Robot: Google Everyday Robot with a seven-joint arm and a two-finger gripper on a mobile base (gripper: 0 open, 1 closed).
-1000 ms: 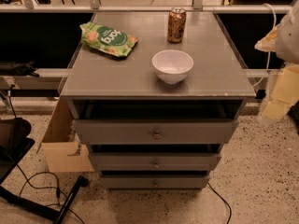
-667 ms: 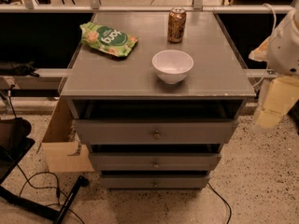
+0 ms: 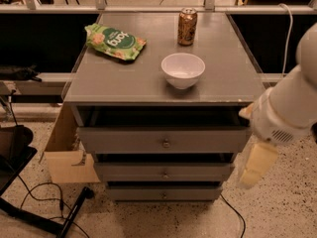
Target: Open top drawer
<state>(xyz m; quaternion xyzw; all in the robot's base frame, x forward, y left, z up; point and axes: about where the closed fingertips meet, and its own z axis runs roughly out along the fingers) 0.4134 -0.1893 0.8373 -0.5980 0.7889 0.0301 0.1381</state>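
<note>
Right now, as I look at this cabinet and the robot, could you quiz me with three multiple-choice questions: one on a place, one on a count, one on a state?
1. Where is the end effector?
A) above the chip bag
B) under the table
C) off the right side of the cabinet, level with its drawers

2. How many drawer fronts does the cabinet show?
A) three
B) two
C) five

3. How is the can placed?
A) on its side
B) upright
C) crushed flat

Answers:
1. C: it hangs right of the top drawer, away from its knob.
2. A: three grey fronts are stacked.
3. B: it stands behind the white bowl.
</note>
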